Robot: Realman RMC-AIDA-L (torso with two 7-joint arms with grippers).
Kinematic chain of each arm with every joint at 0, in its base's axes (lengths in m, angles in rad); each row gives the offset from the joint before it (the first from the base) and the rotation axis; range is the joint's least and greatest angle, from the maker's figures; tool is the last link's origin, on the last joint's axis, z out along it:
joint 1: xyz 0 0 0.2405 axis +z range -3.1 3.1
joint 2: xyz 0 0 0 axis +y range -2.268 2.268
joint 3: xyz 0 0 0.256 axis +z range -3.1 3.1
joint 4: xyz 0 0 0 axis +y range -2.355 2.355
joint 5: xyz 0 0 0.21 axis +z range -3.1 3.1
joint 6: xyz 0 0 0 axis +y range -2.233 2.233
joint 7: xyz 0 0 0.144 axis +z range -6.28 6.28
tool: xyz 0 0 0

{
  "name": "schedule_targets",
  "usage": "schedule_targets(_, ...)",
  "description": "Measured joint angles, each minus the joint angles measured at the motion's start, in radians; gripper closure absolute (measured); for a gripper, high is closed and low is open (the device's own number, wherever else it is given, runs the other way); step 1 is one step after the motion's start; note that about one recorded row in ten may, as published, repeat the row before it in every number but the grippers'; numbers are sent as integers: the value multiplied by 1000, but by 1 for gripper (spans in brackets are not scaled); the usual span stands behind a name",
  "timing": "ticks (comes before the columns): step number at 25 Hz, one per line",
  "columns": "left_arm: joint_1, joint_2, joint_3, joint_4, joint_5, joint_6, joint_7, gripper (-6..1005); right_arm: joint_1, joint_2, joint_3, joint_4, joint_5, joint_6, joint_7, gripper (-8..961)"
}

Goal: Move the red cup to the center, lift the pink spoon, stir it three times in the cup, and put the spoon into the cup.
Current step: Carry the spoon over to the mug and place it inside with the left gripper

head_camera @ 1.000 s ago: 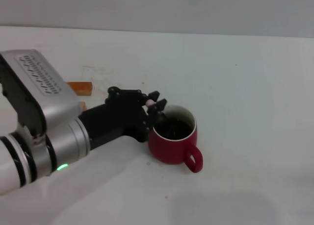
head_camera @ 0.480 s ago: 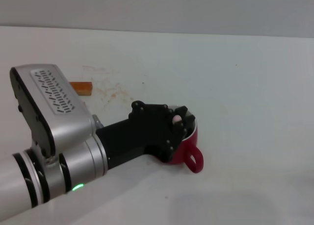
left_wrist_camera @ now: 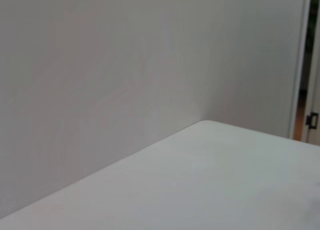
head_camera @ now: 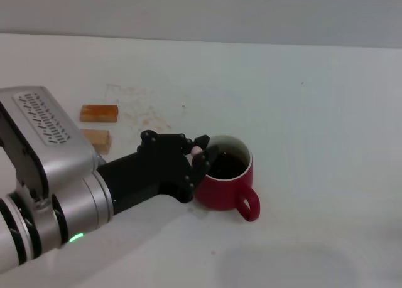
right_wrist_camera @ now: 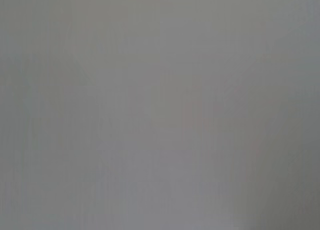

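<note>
Left gripper (head_camera: 200, 155) has drawn back to red cup (head_camera: 223, 189) rim, gripping pink spoon (head_camera: 197, 151)

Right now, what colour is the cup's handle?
Red, like the rest of the red cup; the head view shows its handle best.

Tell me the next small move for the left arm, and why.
Probably keep circling the pink spoon inside the red cup: the left gripper holds the spoon's handle at the cup's rim, its bowl down in the dark interior, so it isn't released yet.
</note>
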Motion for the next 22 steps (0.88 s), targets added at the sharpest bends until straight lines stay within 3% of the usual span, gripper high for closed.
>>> schedule_targets(4, 1, -2, -17, 9, 0, -11, 6, 855, -5, 0, -1, 1, -1, -5, 0, 952)
schedule_targets(9, -12, -23, -32, 32, 0, -13, 28, 855, -7, 0, 0, 0, -2, -6, 0, 952)
schedule_targets(18, -91, -68, -16, 75, 1, -6, 30, 855, -4, -2, 0, 1, -2, -6, 0, 953)
schedule_targets(22, -111, -73, 6, 73, 1, -6, 28, 855, -4, -2, 0, 2, -2, -6, 0, 953)
